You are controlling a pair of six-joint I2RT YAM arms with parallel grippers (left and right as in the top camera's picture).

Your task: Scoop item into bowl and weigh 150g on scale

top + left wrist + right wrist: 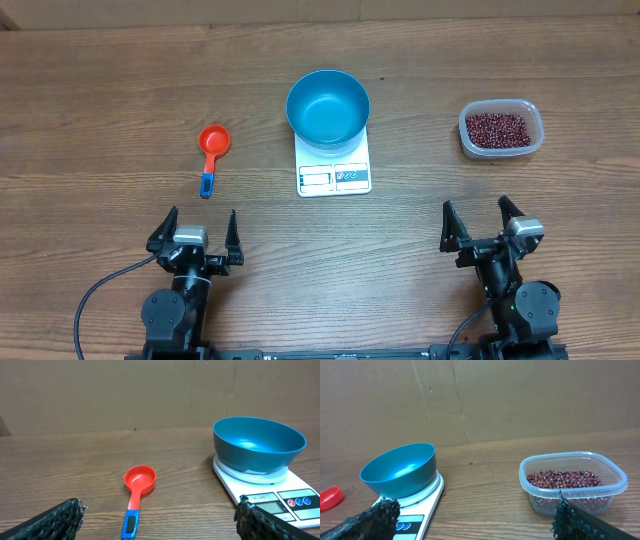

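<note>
Looking ahead of your wide-open, empty left jaws and right jaws, you see nothing begun: the scoop lies untouched before the left, the beans fill the tub before the right, and the bowl sits empty on the scale between, all scooping and weighing left.

Red scoop with blue handle, clear tub, wooden table, seemingly cardboard backdrop

Deep blue bowl stood upright and empty on the flat white scale, midway across the table, dark red-brown beans lay loosely heaped in a clear tub, well apart toward the right edge
</note>
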